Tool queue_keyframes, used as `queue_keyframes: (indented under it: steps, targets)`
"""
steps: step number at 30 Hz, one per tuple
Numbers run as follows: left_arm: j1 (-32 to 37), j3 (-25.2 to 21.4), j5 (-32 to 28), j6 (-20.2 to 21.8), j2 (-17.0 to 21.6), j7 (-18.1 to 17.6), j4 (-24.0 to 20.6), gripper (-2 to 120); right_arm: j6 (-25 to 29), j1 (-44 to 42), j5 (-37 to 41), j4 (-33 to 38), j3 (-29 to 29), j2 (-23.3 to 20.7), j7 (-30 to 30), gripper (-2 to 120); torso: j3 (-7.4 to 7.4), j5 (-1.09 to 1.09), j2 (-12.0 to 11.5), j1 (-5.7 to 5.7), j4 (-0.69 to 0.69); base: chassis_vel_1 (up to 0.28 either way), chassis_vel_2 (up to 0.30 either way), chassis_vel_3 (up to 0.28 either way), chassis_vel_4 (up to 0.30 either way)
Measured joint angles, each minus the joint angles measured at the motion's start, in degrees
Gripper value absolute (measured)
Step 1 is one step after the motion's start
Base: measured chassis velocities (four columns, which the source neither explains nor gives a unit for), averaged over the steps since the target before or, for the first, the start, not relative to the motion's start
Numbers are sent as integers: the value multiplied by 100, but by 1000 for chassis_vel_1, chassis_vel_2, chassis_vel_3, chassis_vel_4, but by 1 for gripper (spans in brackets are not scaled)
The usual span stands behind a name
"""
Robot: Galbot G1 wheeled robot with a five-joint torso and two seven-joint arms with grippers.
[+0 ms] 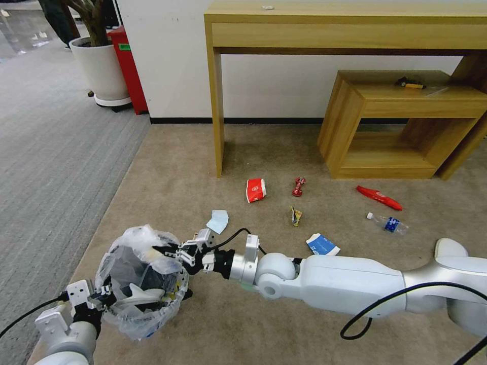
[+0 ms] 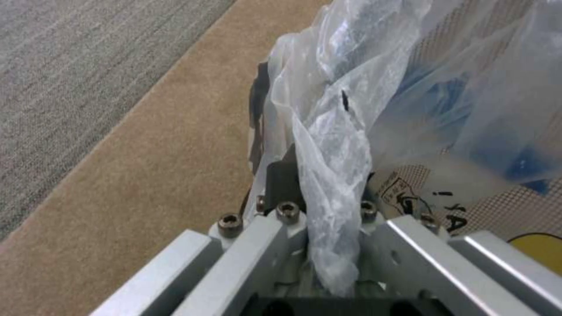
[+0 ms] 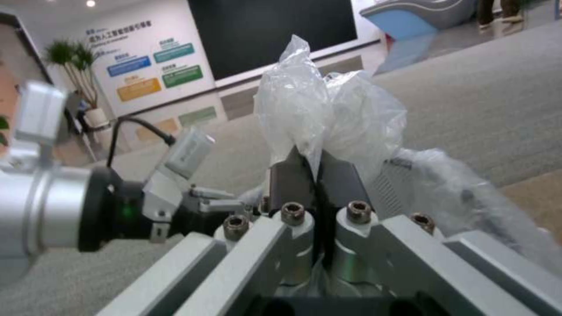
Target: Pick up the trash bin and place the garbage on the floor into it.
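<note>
Both hands grip the trash bin (image 1: 139, 281) above the beige floor (image 1: 203, 324): the left hand (image 1: 104, 293) is clamped on the bag-lined rim nearest the robot, the right hand (image 1: 165, 252) pinched shut on the liner at the far rim. Garbage lies beyond the bin: a pale-blue mask (image 1: 218, 221), red cup (image 1: 256, 189) and blue-white carton (image 1: 321, 245).
</note>
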Motion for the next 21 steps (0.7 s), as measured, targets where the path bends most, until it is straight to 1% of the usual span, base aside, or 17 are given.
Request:
queue_keyframes:
  steps: [5, 12, 13, 14, 15, 17, 18, 21]
  targets:
    - [84, -48, -14, 0, -15, 5, -106, 0, 30, -73, -154, -316, -102, 234, 21, 0, 0, 1, 0, 0, 0, 0, 0, 0, 0]
    - [155, -53, -17, 0, -43, 23, -185, 0, 54, -194, -309, -639, -129, 435, 77, 1, 0, 0, 0, 0, 0, 0, 0, 0, 0]
    - [162, -55, -18, -2, -43, 26, -186, 0, 56, -228, -336, -691, -129, 476, 79, 6, 0, 1, 0, 0, 0, 0, 0, 0, 0]
    - [162, -55, -18, -2, -43, 26, -186, 0, 56, -228, -336, -691, -129, 476, 79, 6, 0, 1, 0, 0, 0, 0, 0, 0, 0]
    - [166, -56, -18, -3, -42, 27, -186, 0, 59, -257, -360, -731, -127, 509, 79, 9, 0, 1, 0, 0, 0, 0, 0, 0, 0]
    - [169, -59, -21, -12, -23, 33, -175, 0, 60, -300, -385, -752, -98, 538, 89, 20, 0, 1, 0, 0, 0, 0, 0, 0, 0]
    - [169, -59, -21, -12, -23, 33, -175, 0, 60, -300, -385, -752, -98, 538, 89, 20, 0, 1, 0, 0, 0, 0, 0, 0, 0]
    - [150, -55, -24, -15, -4, 35, -129, 0, 45, -304, -389, -719, -50, 523, 124, 35, 0, 1, 0, 1, 0, 0, 0, 0, 0]
